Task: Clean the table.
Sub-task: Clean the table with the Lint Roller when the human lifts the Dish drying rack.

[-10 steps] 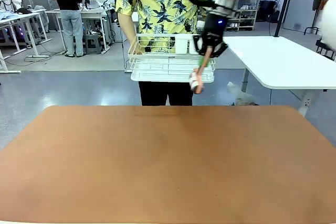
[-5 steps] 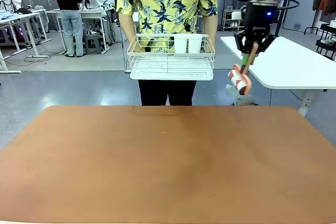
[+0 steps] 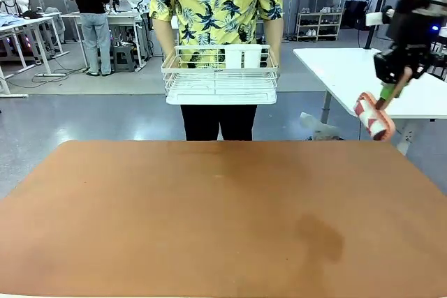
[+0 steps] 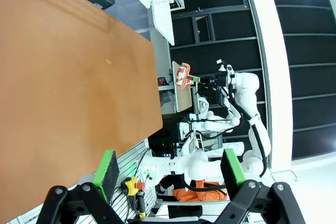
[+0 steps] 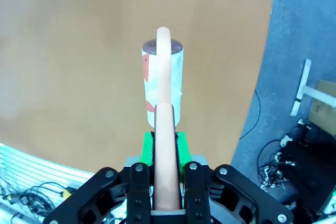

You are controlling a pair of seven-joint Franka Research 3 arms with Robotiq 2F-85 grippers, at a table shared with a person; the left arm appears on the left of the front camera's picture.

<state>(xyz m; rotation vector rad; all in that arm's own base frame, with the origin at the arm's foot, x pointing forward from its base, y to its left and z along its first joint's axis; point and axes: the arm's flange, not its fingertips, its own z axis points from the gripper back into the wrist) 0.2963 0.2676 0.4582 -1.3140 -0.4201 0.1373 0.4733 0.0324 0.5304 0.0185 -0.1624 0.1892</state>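
Observation:
The table [image 3: 174, 214] has a wide reddish-brown top with a faint darker patch [image 3: 319, 234] right of its middle. My right gripper [image 3: 399, 73] hangs above the table's far right corner, shut on the peach handle of a lint roller [image 3: 373, 116] with a red and white roll. In the right wrist view the handle runs up between the green pads [image 5: 148, 145] to the roll [image 5: 161, 77], over the table [image 5: 63, 51]. My left gripper [image 4: 169, 169] is open beside the table's edge [image 4: 63, 77], holding nothing. It also sees the roller [image 4: 182, 74] far off.
A person in a yellow patterned shirt stands at the far side holding a white wire basket [image 3: 220, 78] with white cups inside. A white table [image 3: 363, 78] stands at the back right, with workbenches and another person at the back left.
My right arm has swung from in front of the basket to the far right, carrying the lint roller. The person's basket has shifted slightly left.

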